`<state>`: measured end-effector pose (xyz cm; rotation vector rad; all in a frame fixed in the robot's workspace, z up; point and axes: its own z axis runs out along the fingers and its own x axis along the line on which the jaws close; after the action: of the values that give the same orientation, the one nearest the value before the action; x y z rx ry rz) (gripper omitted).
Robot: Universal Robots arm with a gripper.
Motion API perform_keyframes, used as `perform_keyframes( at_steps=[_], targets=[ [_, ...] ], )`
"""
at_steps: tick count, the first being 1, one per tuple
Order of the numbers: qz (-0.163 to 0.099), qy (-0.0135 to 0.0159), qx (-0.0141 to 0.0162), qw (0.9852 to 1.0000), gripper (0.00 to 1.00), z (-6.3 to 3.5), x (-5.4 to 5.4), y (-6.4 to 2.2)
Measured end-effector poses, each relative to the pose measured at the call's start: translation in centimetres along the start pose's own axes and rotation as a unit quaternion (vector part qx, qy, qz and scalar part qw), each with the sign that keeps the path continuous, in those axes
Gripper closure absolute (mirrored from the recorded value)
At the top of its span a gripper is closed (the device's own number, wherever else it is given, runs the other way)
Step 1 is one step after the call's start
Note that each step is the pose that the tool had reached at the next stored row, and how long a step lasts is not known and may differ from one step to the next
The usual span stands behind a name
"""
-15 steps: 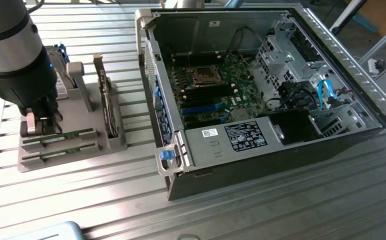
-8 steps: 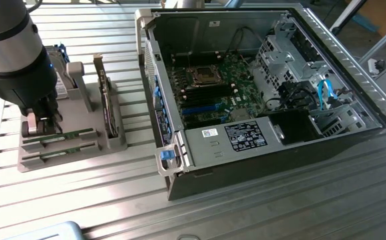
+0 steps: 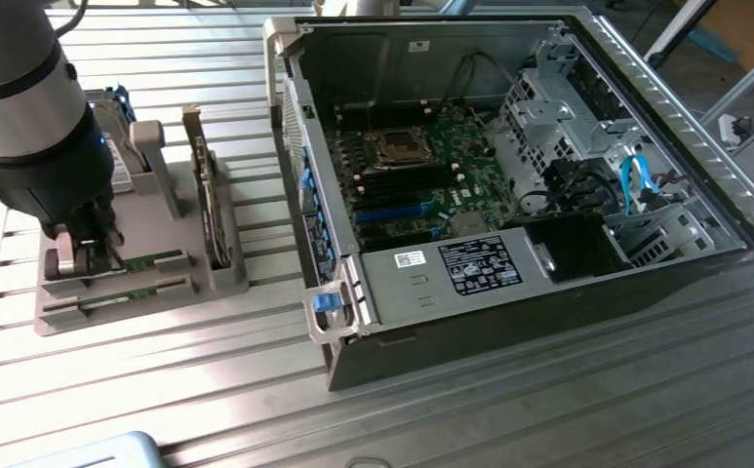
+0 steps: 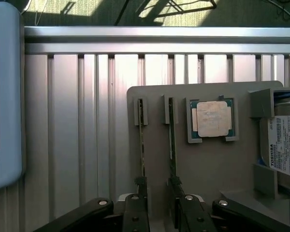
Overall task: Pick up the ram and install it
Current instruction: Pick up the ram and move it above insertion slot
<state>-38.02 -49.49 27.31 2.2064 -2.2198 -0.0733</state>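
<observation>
Your ram stands on edge in the gray holder, a twin stick beside it, at nine o'clock from the open case in the exterior view. The claw hangs over both, only partly open, gripping nothing (fingers hide the sticks' ends). The cut-off drive label reads TOSHIBA; finer print is illegible.

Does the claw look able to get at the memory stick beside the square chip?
Probably yes: the open claw hangs right by the memory stick, and nothing covers it in its gray holder.
</observation>
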Motion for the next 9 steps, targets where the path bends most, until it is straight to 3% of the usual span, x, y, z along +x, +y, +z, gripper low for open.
perform_keyframes(
  at_steps=[6,9],
  targets=[
    [0.0,0.0,0.0,1.0,0.68,0.67,0.5,-0.03],
    [-0.001,0.0,-0.0001,1.0,0.68,1.66,0.6,-0.07]
  ],
)
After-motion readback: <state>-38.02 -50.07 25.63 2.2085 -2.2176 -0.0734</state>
